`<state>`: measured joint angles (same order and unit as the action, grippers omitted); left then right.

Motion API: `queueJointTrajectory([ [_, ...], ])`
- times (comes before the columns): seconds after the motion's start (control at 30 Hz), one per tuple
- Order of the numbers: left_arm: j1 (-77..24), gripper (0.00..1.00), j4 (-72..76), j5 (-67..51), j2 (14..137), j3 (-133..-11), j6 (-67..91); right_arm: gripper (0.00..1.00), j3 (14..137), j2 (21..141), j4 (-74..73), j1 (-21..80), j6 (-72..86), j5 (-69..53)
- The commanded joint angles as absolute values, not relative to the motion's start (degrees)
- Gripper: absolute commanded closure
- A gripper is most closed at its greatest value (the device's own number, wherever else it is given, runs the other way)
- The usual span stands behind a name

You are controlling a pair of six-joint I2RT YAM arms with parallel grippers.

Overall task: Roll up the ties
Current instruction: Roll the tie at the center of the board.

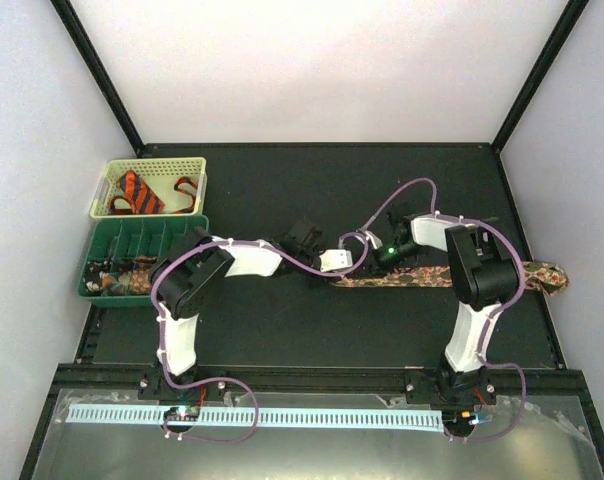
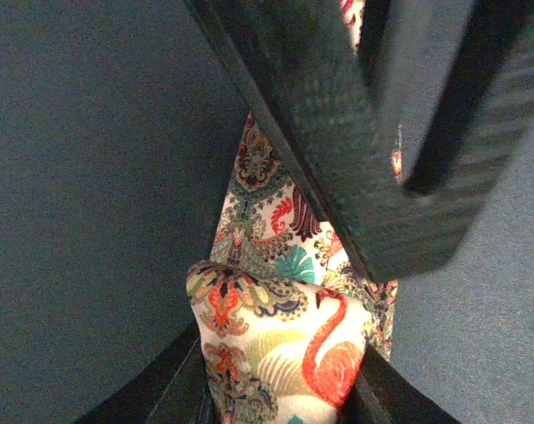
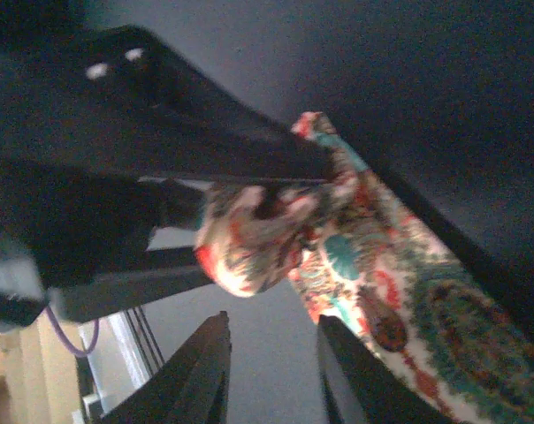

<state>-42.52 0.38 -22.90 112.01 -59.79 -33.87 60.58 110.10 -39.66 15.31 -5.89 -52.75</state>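
The speckled brown-green-red tie [image 1: 442, 277] lies as a long strip across the black table, its right end over the table edge. My left gripper [image 1: 342, 270] is shut on the tie's folded, partly coiled left end [image 2: 276, 327]. In the right wrist view that small coil [image 3: 249, 238] hangs under the left fingers [image 3: 205, 124]. My right gripper [image 3: 271, 353] is open and empty, just beside the coil, over the strip [image 3: 382, 283]. One of its fingers [image 2: 364, 177] crosses the left wrist view. The orange tie with black stripes [image 1: 142, 192] lies in the pale basket.
The pale yellow-green basket [image 1: 187, 165] stands at the back left. A dark green divided tray [image 1: 147, 232] with small items is in front of it. Purple cables [image 1: 402, 190] loop over both arms. White walls enclose the table.
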Motion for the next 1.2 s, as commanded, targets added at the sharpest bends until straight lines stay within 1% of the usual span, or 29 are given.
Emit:
queueJointTrajectory([
  [0.0,-42.28,0.67,-6.65,-16.85,115.42,-60.37,-33.72,0.64,58.40,106.03,-37.42,15.29,-2.82,-57.67],
  [0.07,-42.32,0.67,-6.61,-17.16,115.55,-60.59,-33.39,0.59,57.77,105.85,-33.65,15.55,0.84,-58.11],
  [0.13,-42.36,0.67,-6.67,-17.13,115.59,-60.73,-33.17,0.58,58.14,106.86,-31.53,15.80,2.58,-58.09],
  [0.23,-42.36,0.66,-6.55,-17.16,115.59,-60.65,-32.75,0.59,59.60,109.57,-31.20,16.24,2.82,-57.87],
  [0.37,-42.37,0.66,-6.47,-17.05,115.66,-60.64,-32.03,0.64,60.86,112.05,-30.40,16.59,3.84,-57.07],
  [0.43,-42.45,0.67,-6.37,-17.19,115.66,-60.72,-31.70,0.68,60.90,112.51,-29.10,16.61,4.60,-55.99],
  [0.5,-42.46,0.66,-6.32,-17.30,115.74,-60.90,-31.39,0.76,61.10,112.85,-28.91,16.61,4.93,-55.15],
  [0.63,-42.45,0.65,-6.09,-17.59,115.49,-60.85,-30.98,0.96,61.44,112.79,-30.23,16.43,3.57,-52.60],
  [0.67,-42.37,0.63,-5.61,-17.70,115.22,-60.56,-30.89,0.98,61.31,112.65,-30.62,16.44,3.17,-52.30],
  [0.7,-42.18,0.59,-4.94,-18.18,114.70,-60.14,-30.85,0.98,61.24,112.52,-31.21,16.48,2.69,-52.32],
  [0.8,-40.91,0.40,-0.70,-21.62,111.95,-57.79,-31.14,0.98,60.74,112.41,-32.94,16.44,1.27,-52.50],
  [0.87,-40.24,0.30,1.94,-23.74,110.41,-57.09,-30.73,0.98,60.40,112.27,-33.84,16.43,0.34,-52.68],
  [1.0,-39.74,0.16,6.68,-26.33,108.72,-55.97,-31.22,0.98,60.18,112.40,-34.36,16.40,-0.33,-54.07],
  [1.17,-39.88,0.02,9.13,-33.47,109.12,-53.48,-37.51,0.98,61.26,112.85,-35.98,16.45,-1.31,-55.03],
])
